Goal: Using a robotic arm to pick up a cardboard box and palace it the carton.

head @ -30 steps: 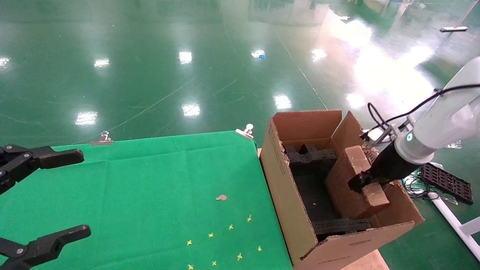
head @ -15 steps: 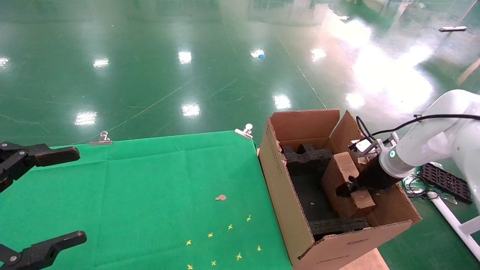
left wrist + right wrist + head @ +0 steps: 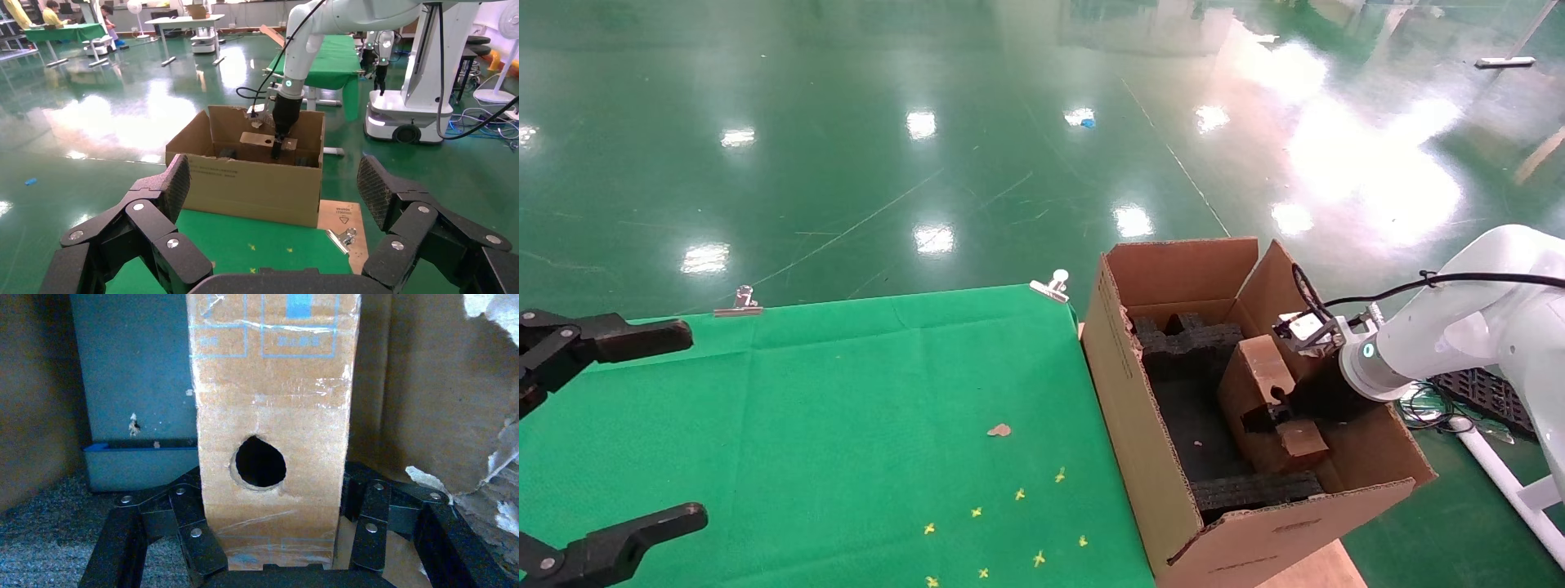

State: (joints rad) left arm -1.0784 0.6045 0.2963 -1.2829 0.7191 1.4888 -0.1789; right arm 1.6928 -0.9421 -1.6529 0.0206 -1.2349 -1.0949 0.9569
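I've got the right gripper [image 3: 1275, 415] down inside the carton [image 3: 1140, 457], and its fingers [image 3: 190, 536] are clamped on the two long sides of the cardboard box [image 3: 1267, 392]. In the right wrist view the box [image 3: 272, 435] fills the middle, round hole facing the camera, black links pressed against either flank, so that's a firm hold as far as I can judge.

Here's the relation that matters: the box's long axis runs level, across the way the gripper points, and from the head view it lies tilted across the carton's right half, far end up towards the back flap, near end lower by the front foam strip [image 3: 1254, 490]. The black foam block [image 3: 1189, 343] sits at the back left of it. I can't tell whether the box's underside is already resting on the carton floor or on the inner cardboard panel; that contact is hidden.

My read is the placing step is nearly done. What's next should be letting the fingers part and backing the white robotic arm [image 3: 1451, 343] straight up, across that same axis, so the box isn't dragged.

The left gripper [image 3: 275, 226] is parked over the green table [image 3: 846, 392], fingers spread wide, well apart from the carton. The right arm is the one in reach.
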